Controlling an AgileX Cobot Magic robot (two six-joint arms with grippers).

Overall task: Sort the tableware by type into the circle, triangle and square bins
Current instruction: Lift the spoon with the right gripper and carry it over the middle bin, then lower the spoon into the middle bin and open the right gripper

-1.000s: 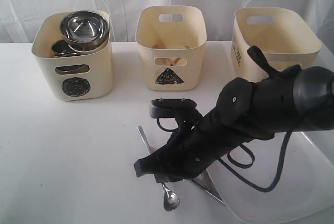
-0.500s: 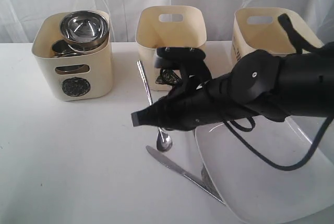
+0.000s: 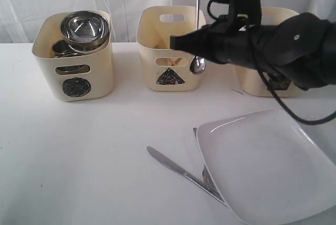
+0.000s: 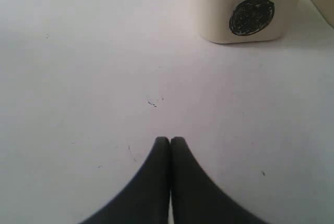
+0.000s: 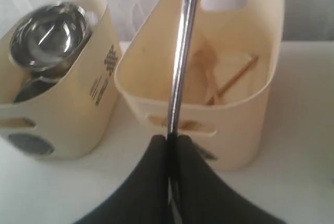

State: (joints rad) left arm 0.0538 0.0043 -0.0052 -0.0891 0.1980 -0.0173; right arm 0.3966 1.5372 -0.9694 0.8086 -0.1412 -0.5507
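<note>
The spoon (image 3: 197, 65) hangs upright, bowl down, its handle pinched between the closed jaws of the right gripper (image 5: 169, 141). Just ahead of that gripper sits the triangle bin (image 3: 152, 52), wooden utensils (image 5: 229, 80) inside. The knife (image 3: 170, 164) and white plate (image 3: 262, 172) lie on the table (image 4: 78, 78) well below it. The left gripper (image 4: 170, 141) is closed on nothing, the circle bin (image 4: 245, 10) ahead of it.

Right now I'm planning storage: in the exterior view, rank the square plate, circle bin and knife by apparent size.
1. square plate, though nearest the camera.
2. circle bin.
3. knife, partly hidden by the plate.
</note>
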